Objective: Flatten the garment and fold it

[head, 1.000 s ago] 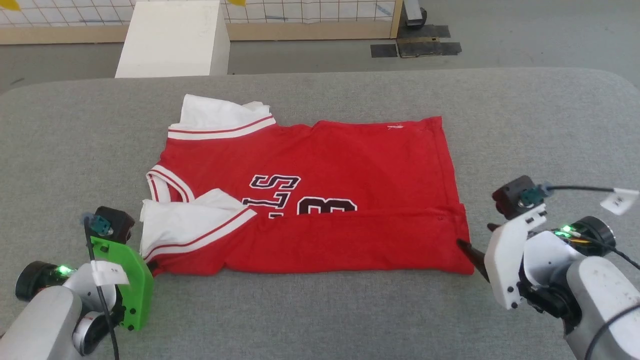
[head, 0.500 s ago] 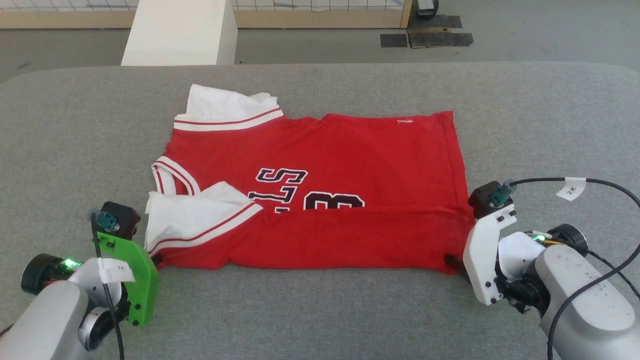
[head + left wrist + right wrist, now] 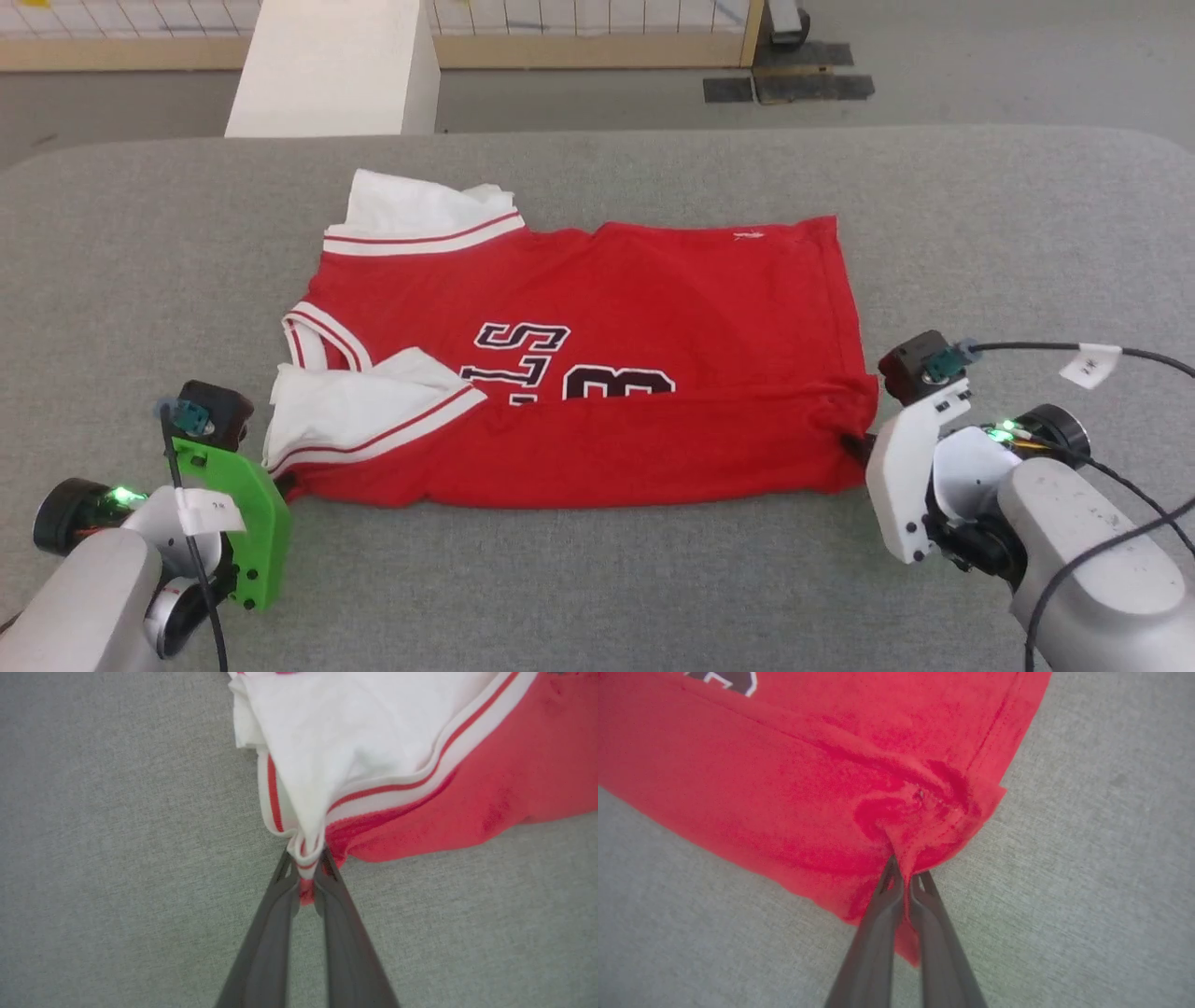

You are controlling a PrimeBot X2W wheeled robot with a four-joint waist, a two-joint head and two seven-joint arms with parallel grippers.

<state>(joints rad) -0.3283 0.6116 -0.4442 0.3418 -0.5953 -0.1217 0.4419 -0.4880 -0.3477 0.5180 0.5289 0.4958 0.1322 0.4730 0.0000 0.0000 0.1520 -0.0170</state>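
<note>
The left end effector [image 3: 306,861], two long dark fingers, is clamped on a bunched pinch of the garment [image 3: 514,779]. This is a red jersey-style shirt with white short sleeves, red-and-white striped trim and black, white-outlined lettering with a number 3. The pinch sits at the garment's near-left corner, where the striped cuff meets the red folded edge. The right end effector [image 3: 908,872] is closed as well, gripping a puckered fold of red cloth at the garment's near-right corner, beside the stitched hem.

The garment lies crosswise on the grey fabric-covered counter [image 3: 980,233], collar toward the robot's left and hem toward its right. Its near long edge is folded up over the front and covers the lower part of the lettering. The near sleeve rests on the red body, and the far sleeve juts out at the far-left corner.

Beyond the garment, past the counter's far edge, a white rectangular block [image 3: 331,70] stands on the grey floor [image 3: 579,103].
</note>
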